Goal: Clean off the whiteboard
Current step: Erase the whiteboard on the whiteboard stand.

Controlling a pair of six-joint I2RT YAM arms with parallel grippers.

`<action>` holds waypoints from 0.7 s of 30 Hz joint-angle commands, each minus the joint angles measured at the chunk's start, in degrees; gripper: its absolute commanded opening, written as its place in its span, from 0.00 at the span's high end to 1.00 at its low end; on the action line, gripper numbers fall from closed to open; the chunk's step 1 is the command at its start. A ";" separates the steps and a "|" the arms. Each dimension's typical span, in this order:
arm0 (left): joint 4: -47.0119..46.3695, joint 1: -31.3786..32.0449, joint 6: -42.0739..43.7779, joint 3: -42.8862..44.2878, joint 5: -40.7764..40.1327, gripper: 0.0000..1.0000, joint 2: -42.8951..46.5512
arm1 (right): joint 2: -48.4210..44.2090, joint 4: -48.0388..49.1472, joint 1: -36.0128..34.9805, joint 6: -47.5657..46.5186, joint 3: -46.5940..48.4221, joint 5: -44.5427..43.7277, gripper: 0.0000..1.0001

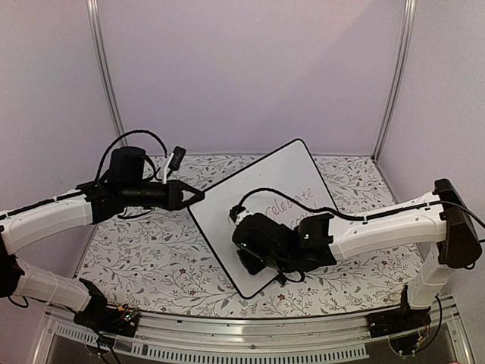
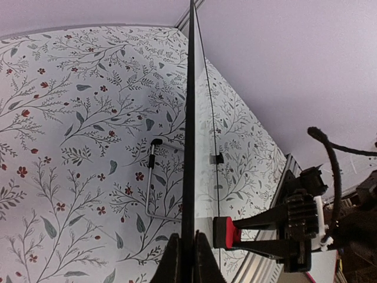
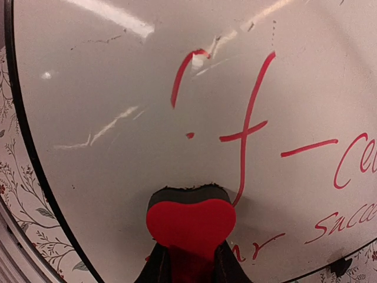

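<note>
Clamps red eraser [image 3: 190, 221] in right gripper [image 3: 189, 259], presses it on whiteboard [image 3: 118, 177] near red writing [image 3: 247, 118], pinches its edge with left gripper [image 2: 187, 253].

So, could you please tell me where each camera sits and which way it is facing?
Top external: above and behind the arm bases, looking down at the whiteboard on the floral table; both arms show.
Left wrist: on the left arm, sighting along the whiteboard's rim edge-on; the left gripper clamps that rim.
Right wrist: close over the whiteboard's face and red writing; the right gripper holds the red eraser.
Shared: both wrist views show the red eraser and the whiteboard.
</note>
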State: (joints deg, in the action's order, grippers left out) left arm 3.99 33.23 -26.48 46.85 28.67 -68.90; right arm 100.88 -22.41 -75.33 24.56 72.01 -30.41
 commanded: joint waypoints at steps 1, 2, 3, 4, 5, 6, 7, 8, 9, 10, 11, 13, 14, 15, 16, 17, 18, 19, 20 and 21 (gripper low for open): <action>-1.09 0.34 3.67 -0.90 0.57 1.00 0.18 | -1.17 -3.47 0.54 2.46 -3.45 1.58 0.83; -1.09 0.36 3.66 -0.96 0.66 1.00 0.17 | -1.36 -3.51 0.46 2.72 -3.90 1.63 0.83; -1.07 0.38 3.63 -0.92 0.65 1.00 0.17 | -1.45 -3.51 0.35 2.96 -4.16 1.76 0.83; -1.04 0.35 3.69 -0.96 0.69 1.00 0.16 | -1.47 -3.46 0.24 3.27 -4.33 1.89 0.83; -1.08 0.34 3.76 -0.97 0.69 1.00 0.17 | -1.40 -3.39 0.08 3.38 -4.35 2.06 0.83; -1.09 0.42 3.72 -0.94 0.61 1.00 0.17 | -1.30 -3.28 -0.11 3.39 -4.30 2.15 0.83; -1.09 0.35 3.72 -0.94 0.60 1.00 0.13 | -1.16 -3.17 -0.30 3.43 -4.17 2.36 0.83; -1.09 0.34 3.72 -0.97 0.58 1.00 0.17 | -1.00 -3.09 -0.50 3.36 -4.09 2.45 0.83; -1.09 0.35 3.72 -0.98 0.56 1.00 0.14 | -0.71 -3.01 -0.70 3.25 -3.91 2.53 0.83; -1.13 0.34 3.78 -0.98 0.60 1.00 0.11 | -0.55 -2.95 -0.95 3.09 -3.74 2.71 0.83; -1.09 0.35 3.72 -0.93 0.56 1.00 0.11 | -0.45 -2.97 -1.11 2.89 -3.66 2.97 0.83; -1.09 0.34 3.72 -1.00 0.56 1.00 0.09 | -0.22 -3.40 -1.45 2.85 -3.50 3.52 0.83; -1.07 0.36 3.72 -0.94 0.54 1.00 0.09 | -0.17 -3.65 -1.55 3.03 -3.56 3.76 0.83; -1.09 0.41 3.73 -0.95 0.57 1.00 0.09 | -0.16 -3.98 -1.74 3.19 -3.69 3.90 0.83; -1.09 0.35 3.72 -0.90 0.60 1.00 0.11 | -0.25 -4.22 -1.86 3.42 -3.86 3.92 0.83; -1.09 0.35 3.77 -0.96 0.63 1.00 0.12 | -0.32 -4.41 -1.97 3.60 -4.12 3.92 0.83; -1.09 0.37 3.72 -0.97 0.75 1.00 0.05 | -0.46 -4.44 -2.01 3.92 -4.46 3.93 0.83; -1.09 0.36 3.65 -0.91 0.80 1.00 0.00 | -0.67 -4.38 -1.94 4.13 -4.77 3.85 0.83; -1.09 0.35 3.67 -0.96 0.85 1.00 -0.07 | -0.83 -4.25 -2.00 4.30 -4.95 3.67 0.83; -1.13 0.35 3.63 -0.92 0.93 1.00 -0.09 | -1.00 -4.17 -1.98 4.43 -5.02 3.40 0.83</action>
State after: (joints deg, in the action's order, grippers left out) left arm 3.84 33.23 -26.48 46.85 29.08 -68.93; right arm 99.66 -24.32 -76.88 27.68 68.51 -28.42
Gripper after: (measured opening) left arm 0.043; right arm 0.192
